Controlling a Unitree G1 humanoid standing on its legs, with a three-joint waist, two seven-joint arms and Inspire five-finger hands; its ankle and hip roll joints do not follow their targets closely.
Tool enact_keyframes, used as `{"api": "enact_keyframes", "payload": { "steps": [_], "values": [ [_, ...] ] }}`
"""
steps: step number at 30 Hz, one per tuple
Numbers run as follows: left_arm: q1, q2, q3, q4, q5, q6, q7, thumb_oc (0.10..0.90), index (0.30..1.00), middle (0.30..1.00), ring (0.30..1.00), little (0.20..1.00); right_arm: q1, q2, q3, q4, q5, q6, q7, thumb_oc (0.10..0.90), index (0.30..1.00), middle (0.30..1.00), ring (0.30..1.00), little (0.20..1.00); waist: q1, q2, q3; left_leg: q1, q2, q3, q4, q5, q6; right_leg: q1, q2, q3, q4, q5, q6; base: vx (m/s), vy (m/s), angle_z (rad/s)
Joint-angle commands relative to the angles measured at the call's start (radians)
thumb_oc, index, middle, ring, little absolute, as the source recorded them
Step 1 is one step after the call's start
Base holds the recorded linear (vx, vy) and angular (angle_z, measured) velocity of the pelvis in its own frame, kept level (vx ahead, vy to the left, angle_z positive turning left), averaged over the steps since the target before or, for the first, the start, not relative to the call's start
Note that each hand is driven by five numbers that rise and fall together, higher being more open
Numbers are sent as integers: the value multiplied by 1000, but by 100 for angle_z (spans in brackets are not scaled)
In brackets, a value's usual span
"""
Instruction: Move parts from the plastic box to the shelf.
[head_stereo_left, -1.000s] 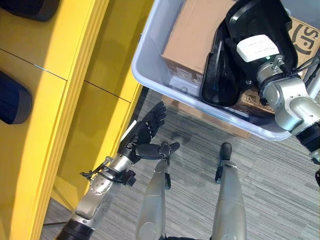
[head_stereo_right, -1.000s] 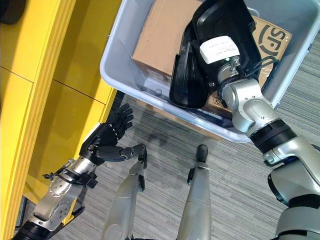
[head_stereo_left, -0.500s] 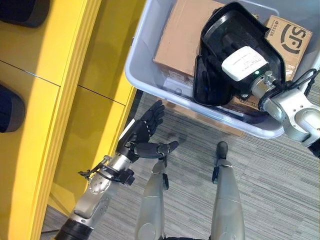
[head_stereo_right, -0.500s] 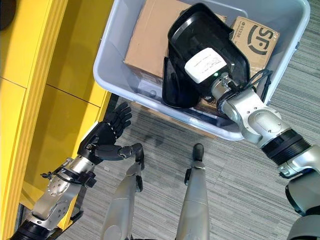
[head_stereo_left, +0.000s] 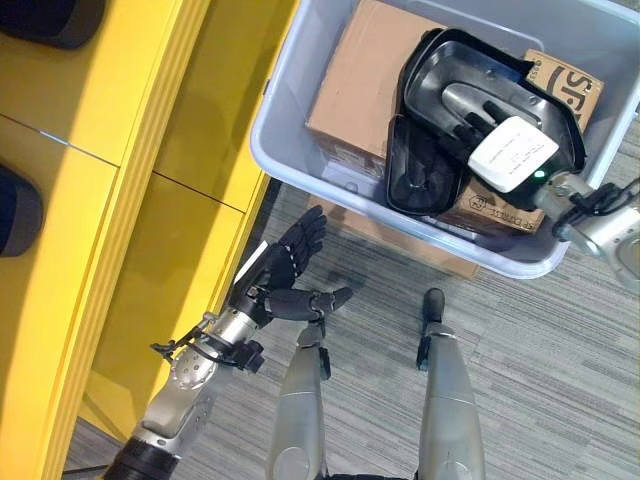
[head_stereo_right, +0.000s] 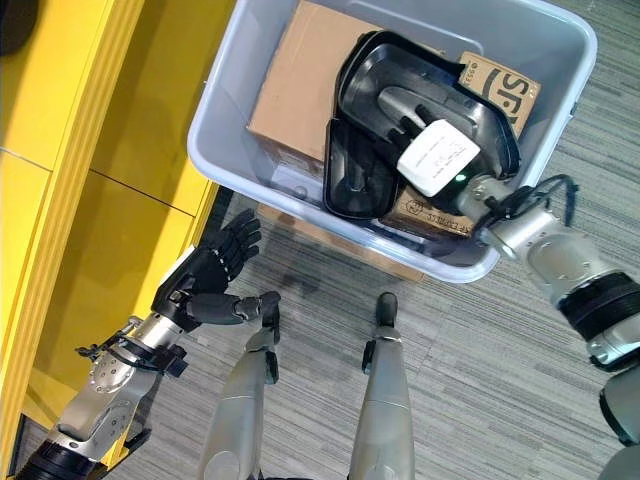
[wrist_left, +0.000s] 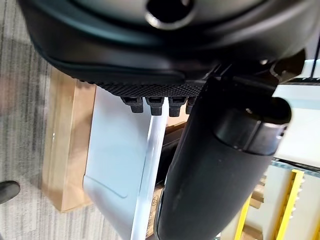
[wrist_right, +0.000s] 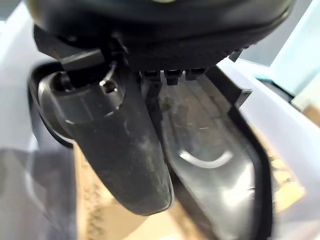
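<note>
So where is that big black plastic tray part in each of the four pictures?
Left eye view: black tray part, upper right, inside the grey plastic box.
Right eye view: upper middle, in the same box.
Left wrist view: I cannot make it out; the box wall is there.
Right wrist view: beyond the right hand, tray.
Shared landmark: the grey box.

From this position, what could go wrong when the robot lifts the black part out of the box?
1. The right hand lies inside the black part, which rests tilted on cardboard boxes; the hand is open, and unless it grips the part firmly, the part may slip when lifted.
2. A second black part leans against it and could be dragged along or tip over.
3. The left hand hangs open beside the yellow shelf, away from the plastic box, so it cannot support the part.
</note>
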Motion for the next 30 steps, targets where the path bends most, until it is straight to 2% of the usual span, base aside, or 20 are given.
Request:
{"api": "enact_keyframes", "payload": {
  "steps": [1,3,8,9,10,11,12,13,15,20,22,28,30],
  "values": [
    [48,79,75,-82,-36,-110,-53,900,1000,1000,1000,1000,-207,-73,56,11,-3,7,-68,900,1000,1000,1000,1000,4,-65,-12,24,31,60,124,-170,58,59,9,-65,-3,-122,-51,1,-106,-2],
    [57,93,81,-79,-40,-113,-66,900,1000,1000,1000,1000,-248,-104,93,43,11,79,-50,900,1000,1000,1000,1000,9,-78,-12,23,39,52,130,-168,56,60,16,-71,11,-130,-58,-3,-115,-5],
    [78,91,86,-76,-32,-126,-86,900,1000,1000,1000,1000,-263,-127,84,158,33,166,4,900,1000,1000,1000,1000,13,-90,-12,27,52,45,134,-166,50,67,23,-82,21,-139,-64,16,-73,6],
    [86,89,83,-79,-28,-125,-86,900,1000,1000,1000,1000,-255,-128,79,180,46,166,15,900,1000,1000,1000,1000,13,-89,-12,47,54,37,139,-190,43,84,25,-78,31,-164,-58,9,-53,4],
    [84,88,86,-78,-21,-128,-84,900,1000,1000,1000,1000,-243,-135,60,193,49,170,6,900,1000,1000,1000,1000,12,-92,-12,27,57,42,137,-167,50,67,25,-85,25,-141,-66,75,-48,3],
    [89,88,82,-76,-20,-127,-85,900,1000,1000,1000,1000,-236,-137,58,200,58,173,1,900,1000,1000,1000,1000,12,-91,-12,47,56,36,141,-192,44,83,26,-79,35,-165,-59,-66,-45,1],
    [82,89,86,-81,-20,-122,-85,900,1000,1000,1000,1000,-237,-141,46,213,79,175,-9,900,1000,1000,1000,1000,12,-93,-12,28,56,41,137,-170,50,64,26,-84,29,-143,-66,64,-27,2],
    [86,89,83,-81,-19,-121,-86,900,1000,1000,1000,1000,-233,-139,49,215,82,174,-11,900,1000,1000,1000,1000,12,-92,-12,47,56,35,141,-193,44,80,26,-79,38,-167,-59,0,0,0],
    [83,88,85,-83,-21,-123,-87,900,1000,1000,1000,1000,-260,-140,49,212,78,161,-12,900,1000,1000,1000,1000,10,-88,-12,31,54,40,136,-171,50,61,26,-79,33,-145,-68,-37,10,0],
    [71,78,81,-83,-30,-122,-88,900,1000,1000,1000,1000,-296,-117,70,216,59,186,4,900,1000,1000,1000,1000,10,-74,-12,36,49,41,129,-171,49,60,21,-73,32,-148,-68,-21,28,-4],
    [70,77,80,-80,-30,-126,-94,900,1000,1000,1000,1000,-306,-110,74,230,70,174,17,900,1000,1000,1000,1000,10,-69,-12,37,45,41,125,-170,48,59,20,-71,29,-147,-68,-8,20,0],
    [65,69,85,-81,-42,-128,-99,900,1000,1000,1000,1000,-300,-76,62,220,209,188,-3,900,1000,1000,1000,1000,10,-57,-12,39,35,42,123,-174,48,56,16,-65,25,-145,-67,-5,43,0],
    [63,60,84,-84,-35,-123,-98,900,1000,1000,1000,1000,-272,-56,37,199,279,221,2,900,1000,1000,1000,1000,9,-55,-12,42,34,45,120,-175,48,57,17,-62,22,-144,-66,2,35,-2]
  ]
}}
